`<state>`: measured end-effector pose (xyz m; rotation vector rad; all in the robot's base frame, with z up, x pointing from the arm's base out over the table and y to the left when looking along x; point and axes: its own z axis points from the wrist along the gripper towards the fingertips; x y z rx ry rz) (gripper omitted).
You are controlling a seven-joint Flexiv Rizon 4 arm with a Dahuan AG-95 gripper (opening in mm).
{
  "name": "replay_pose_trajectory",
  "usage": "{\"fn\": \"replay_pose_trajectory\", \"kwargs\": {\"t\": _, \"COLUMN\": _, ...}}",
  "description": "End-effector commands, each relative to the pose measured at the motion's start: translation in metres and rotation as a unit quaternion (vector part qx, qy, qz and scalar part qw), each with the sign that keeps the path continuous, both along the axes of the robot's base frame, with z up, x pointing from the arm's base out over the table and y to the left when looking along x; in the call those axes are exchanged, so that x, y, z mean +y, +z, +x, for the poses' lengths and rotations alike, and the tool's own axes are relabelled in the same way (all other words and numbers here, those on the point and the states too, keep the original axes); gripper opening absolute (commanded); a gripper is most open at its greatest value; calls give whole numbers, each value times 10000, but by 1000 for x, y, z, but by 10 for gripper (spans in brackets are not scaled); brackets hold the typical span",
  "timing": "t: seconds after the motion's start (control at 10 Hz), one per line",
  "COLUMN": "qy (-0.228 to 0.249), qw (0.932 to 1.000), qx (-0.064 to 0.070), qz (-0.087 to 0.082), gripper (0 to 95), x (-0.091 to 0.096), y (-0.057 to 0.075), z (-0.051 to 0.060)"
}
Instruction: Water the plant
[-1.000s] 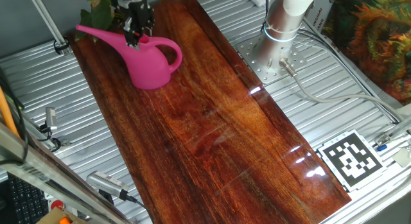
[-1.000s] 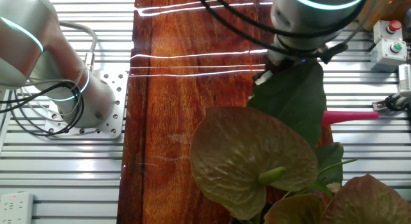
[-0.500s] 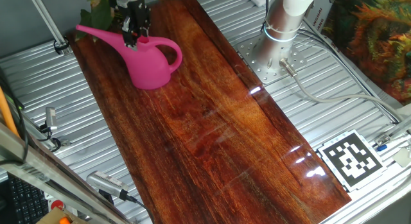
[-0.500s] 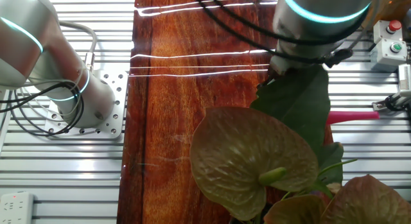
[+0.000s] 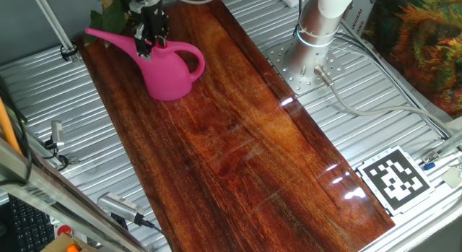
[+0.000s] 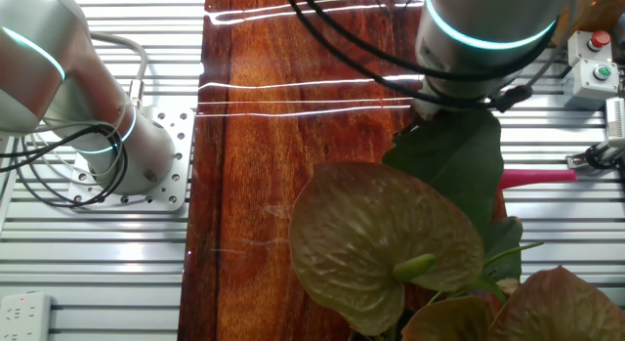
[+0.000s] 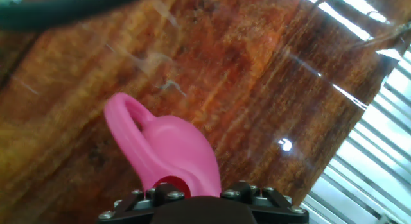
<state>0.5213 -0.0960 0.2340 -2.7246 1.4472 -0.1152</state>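
The pink watering can stands upright on the wooden board at its far left end, spout pointing left towards the plant, a small cluster of dark-green leaves at the top edge. My gripper hangs just above the can's top opening, its fingers apart and holding nothing. In the hand view the can lies directly below, handle to the upper left; only the gripper's base shows. In the other fixed view the plant's leaves hide the gripper and most of the can; only the spout shows.
The arm's base stands on a metal plate to the right of the board. A poster with an orange-and-green picture lies at the upper right. A marker tag lies at the lower right. A button box sits beside the board.
My gripper has come down a little towards the can's opening and shifted slightly left. The watering can has not moved.
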Motion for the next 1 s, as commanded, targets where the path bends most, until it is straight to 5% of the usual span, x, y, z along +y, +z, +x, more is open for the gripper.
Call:
{"fn": "replay_pose_trajectory", "kwargs": {"t": 0.1, "qy": -107, "qw": 9999, "qx": 26, "qz": 36, "gripper": 380, "x": 0, "y": -1, "z": 1}}
{"fn": "replay_pose_trajectory", "kwargs": {"t": 0.3, "qy": -396, "qw": 9991, "qx": 42, "qz": 126, "gripper": 380, "x": 0, "y": -1, "z": 1}}
{"fn": "replay_pose_trajectory", "kwargs": {"t": 0.4, "qy": -435, "qw": 9989, "qx": 51, "qz": 140, "gripper": 190, "x": 0, "y": -1, "z": 1}}
{"fn": "replay_pose_trajectory", "kwargs": {"t": 1.0, "qy": -869, "qw": 9960, "qx": 103, "qz": 201, "gripper": 190, "x": 0, "y": 0, "z": 0}}
